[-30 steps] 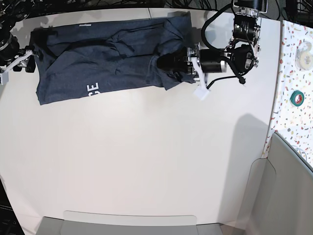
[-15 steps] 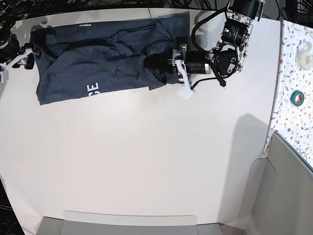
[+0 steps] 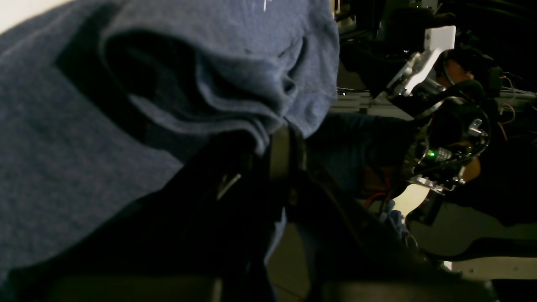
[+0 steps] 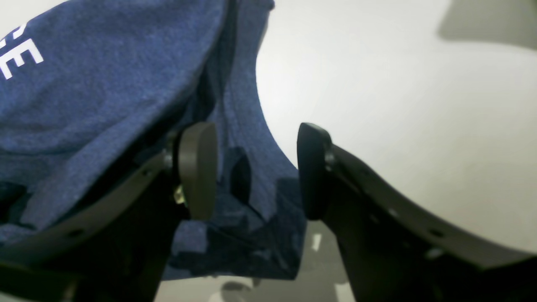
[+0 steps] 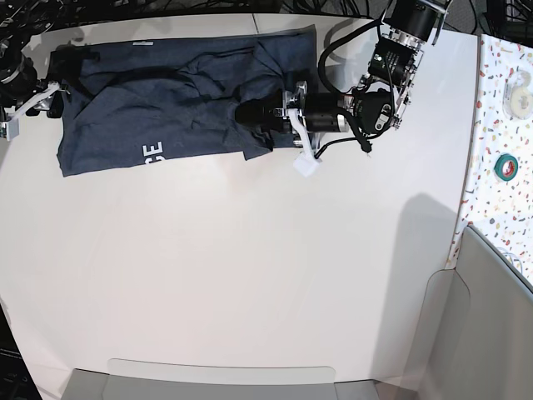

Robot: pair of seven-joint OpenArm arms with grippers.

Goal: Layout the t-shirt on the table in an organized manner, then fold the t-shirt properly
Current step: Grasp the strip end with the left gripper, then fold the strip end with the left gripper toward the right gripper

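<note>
The dark navy t-shirt (image 5: 150, 100) lies bunched along the far left of the white table (image 5: 250, 267), with white letters showing near its front edge. My left gripper (image 5: 248, 112) is shut on a gathered fold of the shirt's right part; in the left wrist view the t-shirt (image 3: 63, 147) drapes over the left gripper (image 3: 279, 130). My right gripper (image 5: 52, 93) is at the shirt's left end. In the right wrist view the right gripper (image 4: 256, 172) is open, and the edge of the t-shirt (image 4: 105, 75) lies below the gap on the table (image 4: 398, 105).
A speckled side surface (image 5: 491, 208) on the right carries a green tape roll (image 5: 505, 165) and a white roll (image 5: 518, 92). A grey bin (image 5: 491, 333) stands at the lower right. A grey flap (image 5: 225, 379) lies along the near edge.
My left gripper has travelled leftwards in the base view, dragging the shirt's right part with it, and the whole shirt has slid slightly left. The right arm has barely shifted.
</note>
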